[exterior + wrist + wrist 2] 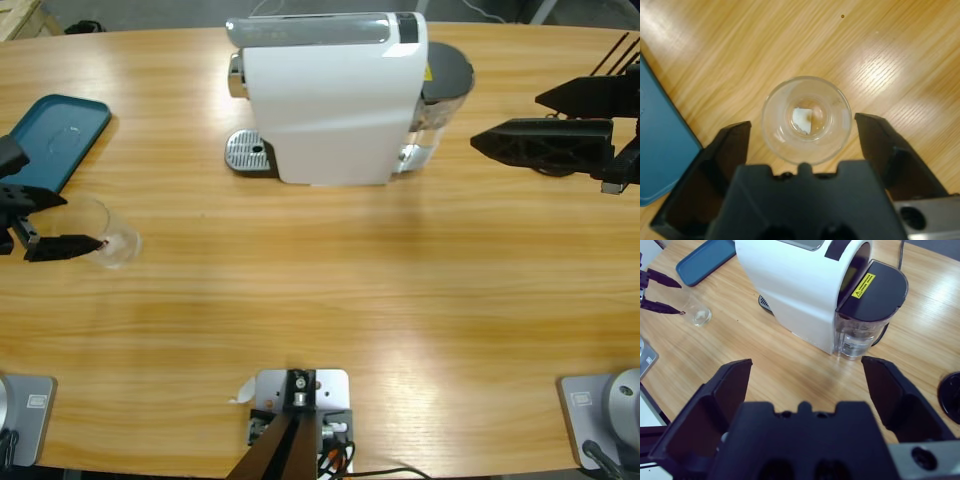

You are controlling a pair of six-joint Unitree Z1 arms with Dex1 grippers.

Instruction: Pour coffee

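Coffee wasn't in the glass (806, 120) yet; my left gripper (802, 137) stood spread around it, untouched, ready to grasp, while my right gripper (807, 382) hung unclenched, empty

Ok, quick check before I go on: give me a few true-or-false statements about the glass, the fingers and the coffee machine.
1. The left gripper has its fingers open on either side of the clear glass. True.
2. The glass holds coffee. False: it looks empty.
3. The glass stands on the machine's drip tray. False: it stands on the table, beside the blue tray.
4. The right gripper is open and holds nothing. True.
5. The coffee machine is black. False: mostly white.
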